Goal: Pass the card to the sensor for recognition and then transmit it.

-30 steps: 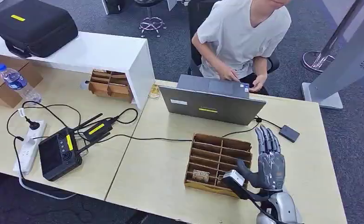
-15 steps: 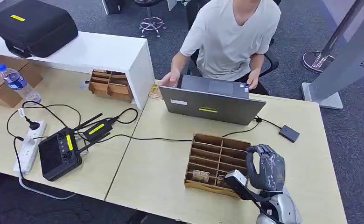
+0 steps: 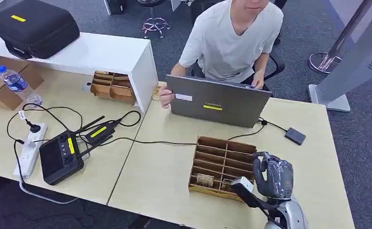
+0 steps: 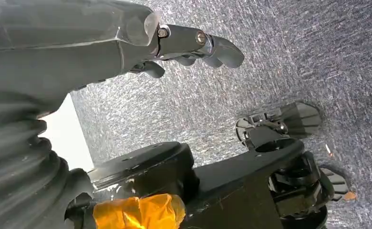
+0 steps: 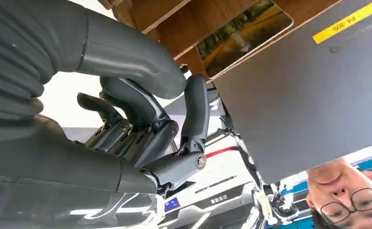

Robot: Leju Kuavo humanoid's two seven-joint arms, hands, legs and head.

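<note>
The right hand sat at the lower right of the head view, raised on its silver forearm just beside the right end of the wooden slotted organizer. Its fingers were curled inward toward the palm, and in the right wrist view the same hand showed the dark fingers folded under the thick grey thumb with nothing between them: clenched on nothing. Whether the knuckles touched the organizer's edge could not be told.

A card with a yellowish picture lay in a front compartment of the organizer, at the lower middle of the head view, left of the hand. In the right wrist view a card of that kind appeared at the top, partly covered by the organizer's slats. The small black sensor box lay on the table at the right, past the organizer, on its cable.

The left hand hung over grey carpet; its fingers were loosely bent and held nothing, though much of them was cut off behind the ribbed cover.

A person sat behind the laptop, the face cut off at the top edge.
</note>
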